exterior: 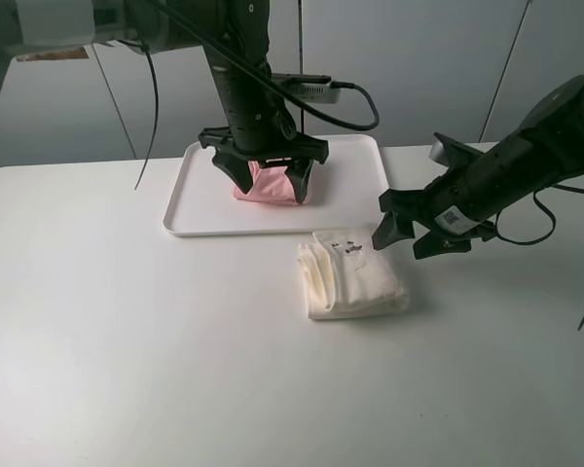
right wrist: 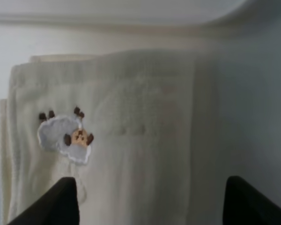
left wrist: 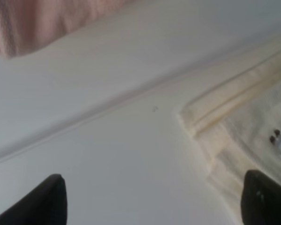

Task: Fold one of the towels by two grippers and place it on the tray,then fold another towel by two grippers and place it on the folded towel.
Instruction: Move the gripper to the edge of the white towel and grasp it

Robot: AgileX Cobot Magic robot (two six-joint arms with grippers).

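While both hands (exterior: 266, 167) (exterior: 409, 236) gape empty, only the right wrist view resolves the cream towel's (right wrist: 131, 140) sheep patch (right wrist: 65, 136).

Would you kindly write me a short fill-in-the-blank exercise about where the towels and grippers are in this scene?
1. The pink towel lies on the ____.
2. The cream towel lies folded on the ____, beside the tray.
3. The left gripper hangs in front of the ____ towel.
4. The jaws of the right gripper stand ____.

Missing words: tray; table; pink; open
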